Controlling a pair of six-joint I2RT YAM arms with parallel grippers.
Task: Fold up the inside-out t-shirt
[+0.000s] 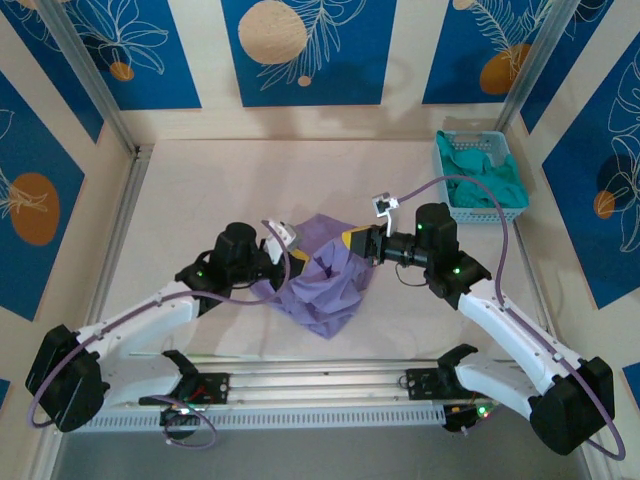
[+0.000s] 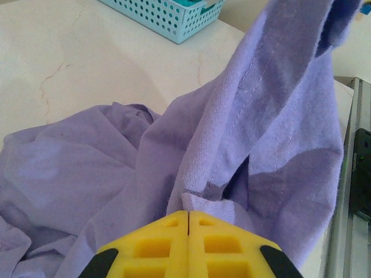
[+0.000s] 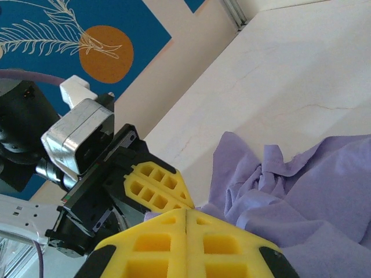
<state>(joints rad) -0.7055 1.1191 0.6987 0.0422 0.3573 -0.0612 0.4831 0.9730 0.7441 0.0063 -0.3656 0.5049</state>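
Note:
The inside-out t-shirt [image 1: 325, 285] is a crumpled lavender heap in the middle of the table, between the two arms. My left gripper [image 1: 296, 262] comes in from the left. In the left wrist view its yellow fingers [image 2: 156, 246] are pressed together on a hem fold of the t-shirt [image 2: 104, 174], and a band of cloth rises from there to the upper right. My right gripper [image 1: 347, 243] comes in from the right, shut on an edge of the t-shirt [image 3: 290, 197]. The left gripper's fingertips [image 3: 156, 185] are a clear gap away from the right gripper [image 3: 185, 210].
A light blue basket [image 1: 445, 165] holding a teal-green garment [image 1: 485, 185] stands at the back right; its perforated wall [image 2: 168, 14] also shows in the left wrist view. A metal rail [image 1: 320, 385] runs along the near edge. Bare tabletop [image 1: 220, 190] lies to the left and behind.

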